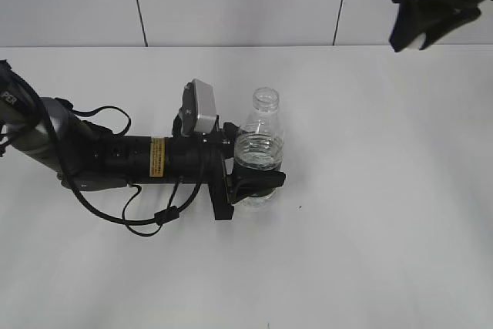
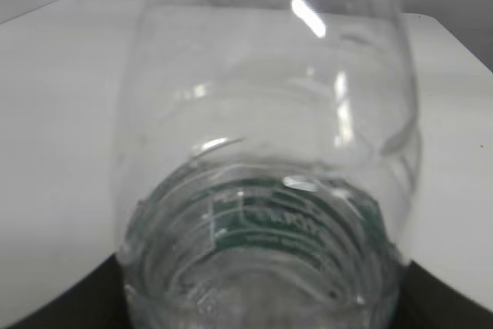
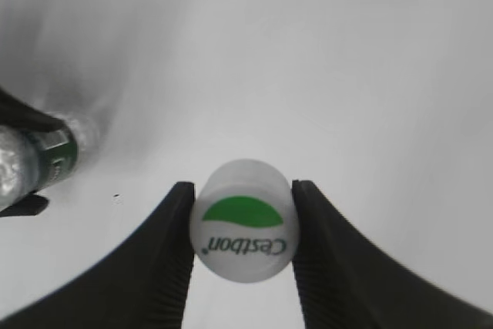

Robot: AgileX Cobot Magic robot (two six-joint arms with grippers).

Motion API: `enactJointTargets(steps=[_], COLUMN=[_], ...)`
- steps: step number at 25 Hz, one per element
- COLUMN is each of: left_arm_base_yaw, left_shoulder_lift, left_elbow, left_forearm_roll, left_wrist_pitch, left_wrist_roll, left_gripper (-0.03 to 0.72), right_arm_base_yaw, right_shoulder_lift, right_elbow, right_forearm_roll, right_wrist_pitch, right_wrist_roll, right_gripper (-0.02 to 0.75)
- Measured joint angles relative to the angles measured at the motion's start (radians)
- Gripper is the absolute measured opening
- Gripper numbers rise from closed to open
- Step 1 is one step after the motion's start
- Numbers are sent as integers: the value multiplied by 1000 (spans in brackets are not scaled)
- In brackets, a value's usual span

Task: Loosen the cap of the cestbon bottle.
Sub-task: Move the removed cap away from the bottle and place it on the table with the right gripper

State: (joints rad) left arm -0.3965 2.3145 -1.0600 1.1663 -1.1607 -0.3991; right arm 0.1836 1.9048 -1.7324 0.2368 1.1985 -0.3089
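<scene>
You had bright, even light on the white table [image 1: 370, 252] in the outside view, with only soft, faint shadows. The right gripper [image 1: 430, 7] at the top corner was dark and a bit blurry. In your left wrist view the bottle [image 2: 269, 152] sat so close that it looked soft and smeared, with white glare streaks on it. In your right wrist view the cap [image 3: 244, 219] was sharp, but the far corner was dim and blurry.
</scene>
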Motion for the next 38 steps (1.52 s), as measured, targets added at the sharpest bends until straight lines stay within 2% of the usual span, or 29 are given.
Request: enactJointTargets(steps=[6,11,15,27,38], left_arm_base_yaw=[0,0,0,-1,-1], left_shoulder_lift=[0,0,0,0,0], left_elbow=[0,0,0,0,0], left_forearm_roll=[-1,-2,-4,-4,-4], left_wrist_pitch=[0,0,0,0,0], left_wrist_roll=[0,0,0,0,0], left_gripper=[403,403,403,403,403], right_arm_base_yaw=[-134,-184,-186,-186,-186], right_shoulder_lift=[0,0,26,161,179], right_elbow=[163,300,351,354,356], right_forearm_roll=[-46,-62,-67,-67,-67], right_wrist_pitch=[-64,-219,-273,-342,-379], right_wrist_roll=[57,75,77,78,98], right_gripper=[293,293,293,293,293])
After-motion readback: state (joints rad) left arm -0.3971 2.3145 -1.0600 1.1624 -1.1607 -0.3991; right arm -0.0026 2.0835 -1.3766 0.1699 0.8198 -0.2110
